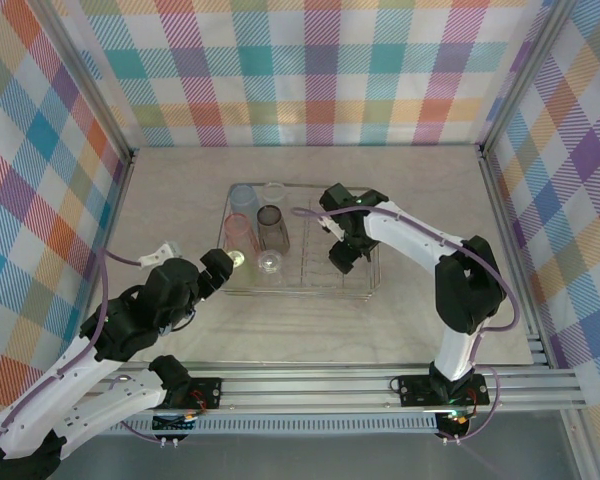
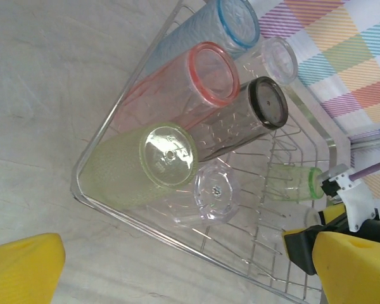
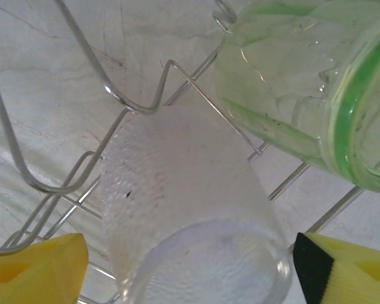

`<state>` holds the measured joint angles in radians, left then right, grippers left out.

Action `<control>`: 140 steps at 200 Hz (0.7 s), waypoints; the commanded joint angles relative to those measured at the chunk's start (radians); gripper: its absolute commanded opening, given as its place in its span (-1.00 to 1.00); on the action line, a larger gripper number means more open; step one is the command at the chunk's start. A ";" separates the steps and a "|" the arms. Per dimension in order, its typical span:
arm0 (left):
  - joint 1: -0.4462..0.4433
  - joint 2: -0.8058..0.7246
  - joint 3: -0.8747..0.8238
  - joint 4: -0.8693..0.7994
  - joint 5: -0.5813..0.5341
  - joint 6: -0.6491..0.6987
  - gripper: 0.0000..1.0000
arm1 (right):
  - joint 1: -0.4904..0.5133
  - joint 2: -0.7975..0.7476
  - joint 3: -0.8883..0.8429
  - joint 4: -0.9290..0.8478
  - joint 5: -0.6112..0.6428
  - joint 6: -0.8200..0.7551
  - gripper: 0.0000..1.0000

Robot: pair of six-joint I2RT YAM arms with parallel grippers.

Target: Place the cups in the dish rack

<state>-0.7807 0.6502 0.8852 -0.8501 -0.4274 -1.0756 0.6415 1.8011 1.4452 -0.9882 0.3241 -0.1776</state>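
The dish rack sits mid-table. Its left part holds blue, pink, smoky grey, yellow-green and clear cups standing upside down. My right gripper hangs over the rack's right part. In the right wrist view its jaws stand open on either side of a frosted clear cup that rests on the rack wires, beside a green cup. My left gripper is open and holds nothing, just outside the rack's rim near the yellow-green cup.
Checkered walls enclose the table on three sides. An aluminium rail runs along the near edge by the arm bases. Bare tabletop lies right of the rack and in front of it.
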 commanded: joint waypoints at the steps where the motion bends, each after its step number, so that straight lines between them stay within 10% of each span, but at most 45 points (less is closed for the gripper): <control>1: 0.004 -0.017 0.006 -0.040 -0.051 0.033 1.00 | 0.005 -0.012 0.032 -0.048 -0.002 -0.013 0.76; 91: 0.071 0.158 0.163 -0.105 -0.290 0.589 0.99 | -0.076 -0.365 -0.021 0.031 -0.036 0.141 0.98; 110: 0.286 0.219 0.198 -0.084 -0.179 0.579 0.99 | -0.199 -0.513 -0.147 0.163 -0.022 0.208 0.97; 140: 0.862 0.279 0.123 0.082 0.358 0.492 0.99 | -0.426 -0.795 -0.443 0.493 -0.091 0.246 0.98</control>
<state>-0.2367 0.9005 1.0485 -0.8600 -0.4194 -0.5648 0.3325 1.1595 1.1851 -0.7586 0.2741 -0.0067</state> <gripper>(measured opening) 0.997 0.987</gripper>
